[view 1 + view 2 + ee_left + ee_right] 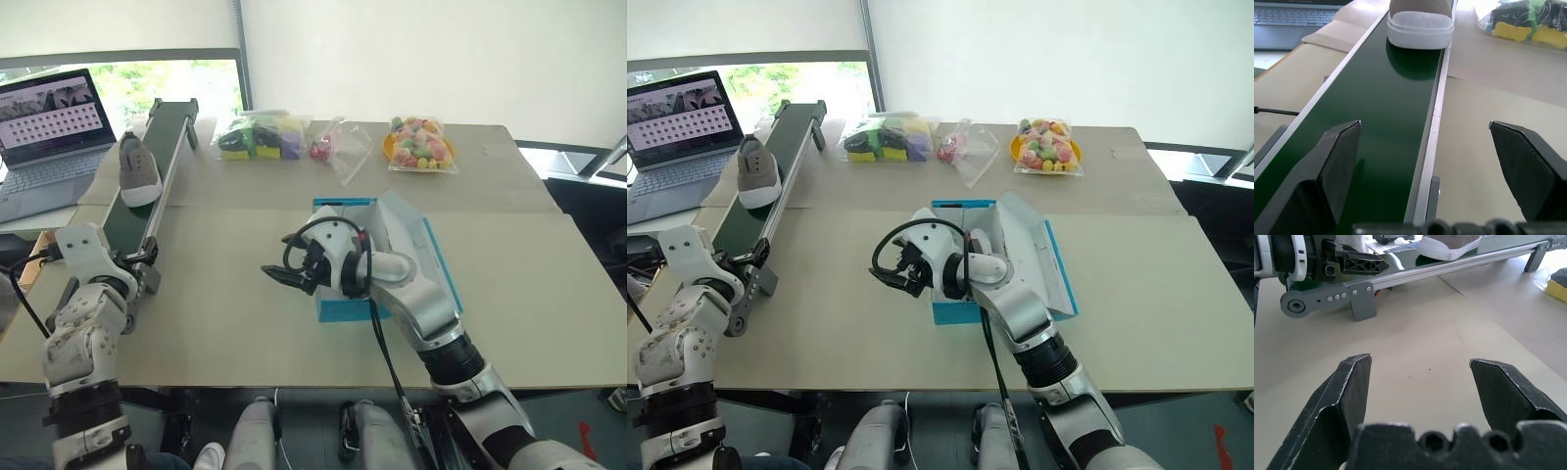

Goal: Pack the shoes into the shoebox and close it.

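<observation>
One grey shoe (pixel 138 171) with a white sole stands on the green conveyor belt (pixel 162 147) at the left, its toe (pixel 1420 22) turned toward my left gripper. My left gripper (pixel 1425 125) is open and empty at the belt's near end, a good way short of the shoe. The turquoise shoebox (pixel 343 308) lies open mid-table, its lid (pixel 416 245) leaning to the right. My right arm hides much of its inside. My right gripper (pixel 284 274) hangs open and empty just left of the box, above bare table (pixel 1420 333).
A laptop (pixel 49 127) sits at the far left behind the conveyor. Three clear bags of colourful items (pixel 260 137) (pixel 338 147) (pixel 421 144) lie along the back of the table. A black cable (pixel 313 230) loops over my right wrist.
</observation>
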